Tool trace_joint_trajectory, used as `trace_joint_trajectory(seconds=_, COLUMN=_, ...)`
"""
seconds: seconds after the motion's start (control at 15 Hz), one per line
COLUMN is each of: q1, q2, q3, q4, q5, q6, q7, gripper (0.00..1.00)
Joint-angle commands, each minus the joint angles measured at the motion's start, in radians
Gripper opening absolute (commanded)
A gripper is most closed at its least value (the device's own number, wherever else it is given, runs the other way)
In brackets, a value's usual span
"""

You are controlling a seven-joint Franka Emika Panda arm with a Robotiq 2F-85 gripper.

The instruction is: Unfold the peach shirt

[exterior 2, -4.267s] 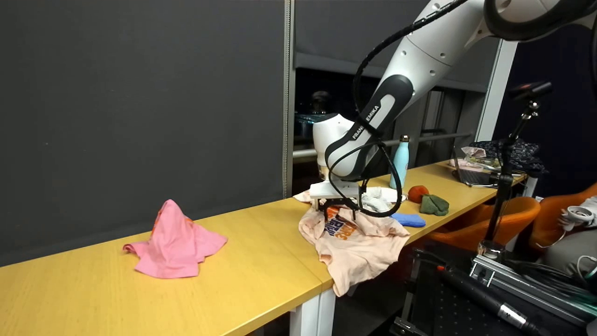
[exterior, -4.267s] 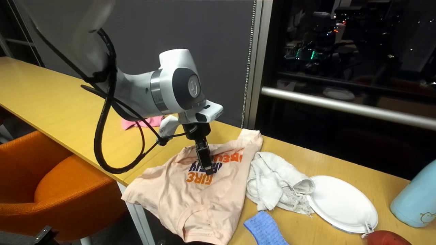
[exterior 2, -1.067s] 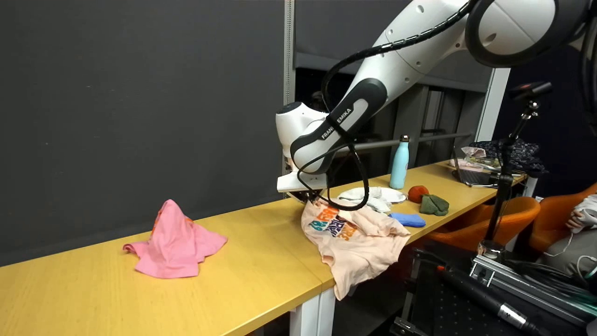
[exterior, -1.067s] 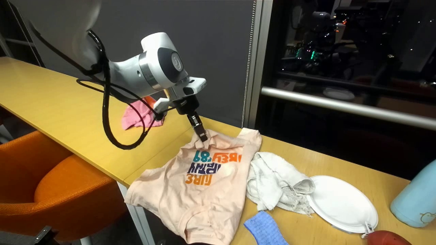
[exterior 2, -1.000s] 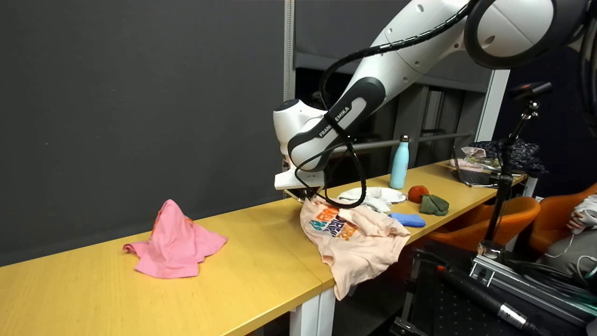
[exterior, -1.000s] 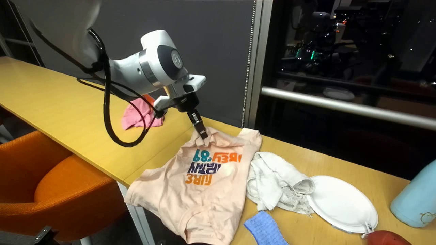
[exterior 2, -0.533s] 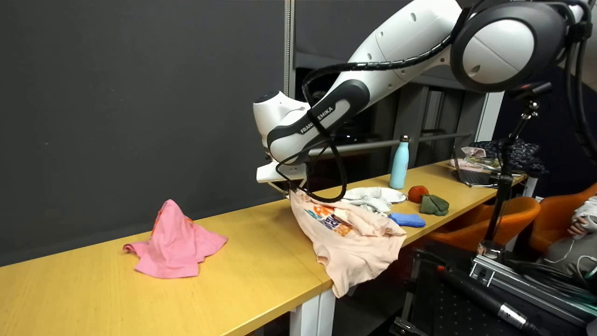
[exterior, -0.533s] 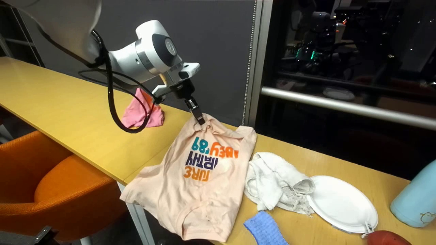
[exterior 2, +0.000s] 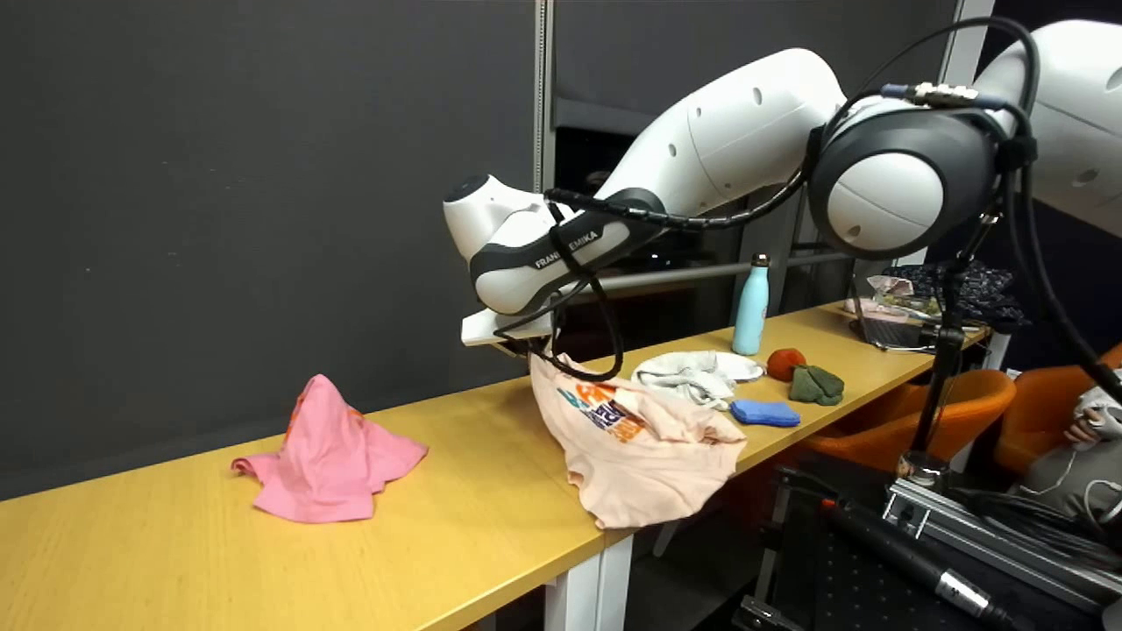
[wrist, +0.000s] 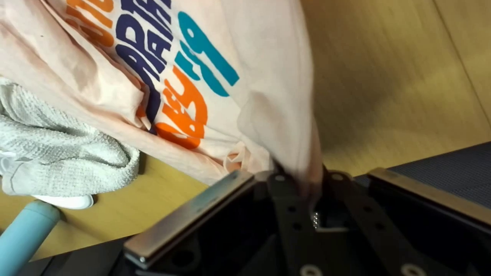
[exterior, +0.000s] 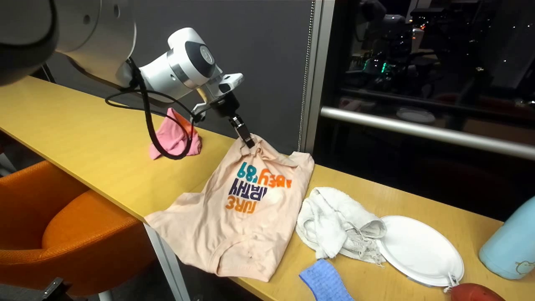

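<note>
In an exterior view, one gripper point(exterior: 249, 144) pinches one end of one peach shirt point(exterior: 250, 230), which slopes from it onto the counter point(exterior: 83, 129) and over the edge; one white-grey cloth point(exterior: 330, 221) and one plate point(exterior: 422, 251) lie farther off. In an exterior view, one pink cloth point(exterior 2: 329, 478), one upright bottle point(exterior 2: 751, 311) and one green bundle point(exterior 2: 815, 386) sit apart from the gripper. In the wrist view, shirt fabric runs between its two fingers point(wrist: 287, 203).

On a yellow counter point(exterior 2: 140, 561), from left: a pink cloth point(exterior 2: 329, 464), the peach shirt point(exterior: 250, 230) overhanging the near edge, a white cloth point(exterior: 332, 221), a plate point(exterior: 422, 253) and a blue bottle point(exterior 2: 751, 314).
</note>
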Motion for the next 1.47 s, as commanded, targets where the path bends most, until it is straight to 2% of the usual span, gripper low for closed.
trace_joint_trajectory(seconds=0.0, q1=-0.023, q2=0.091, q3=0.002, q4=0.17, q5=-0.004, q6=-0.078, q7=-0.017, gripper=0.48)
trace_joint_trajectory(seconds=0.13, q1=-0.026, q2=0.085, q3=0.006, q4=0.173, q5=-0.003, q6=-0.072, q7=-0.023, gripper=0.62)
trace_joint_trajectory(seconds=0.47, q1=-0.005, q2=-0.063, q3=0.014, q4=0.015, q5=0.007, q6=0.025, q7=-0.025, gripper=0.98)
trace_joint_trajectory(seconds=0.53, q1=-0.003, q2=-0.089, q3=0.019, q4=-0.013, q5=0.009, q6=0.04, q7=-0.032, gripper=1.0)
trace_joint_trajectory(seconds=0.67, q1=0.014, q2=-0.178, q3=0.024, q4=-0.138, q5=0.007, q6=0.084, q7=-0.028, gripper=1.0)
trace_joint_trajectory(seconds=0.93, q1=0.02, q2=-0.294, q3=0.054, q4=-0.308, q5=0.015, q6=0.085, q7=-0.027, gripper=1.0)
trace_joint_trajectory(seconds=1.4, q1=-0.01, q2=-0.475, q3=0.071, q4=-0.653, q5=0.045, q6=0.154, q7=-0.004, gripper=1.0)
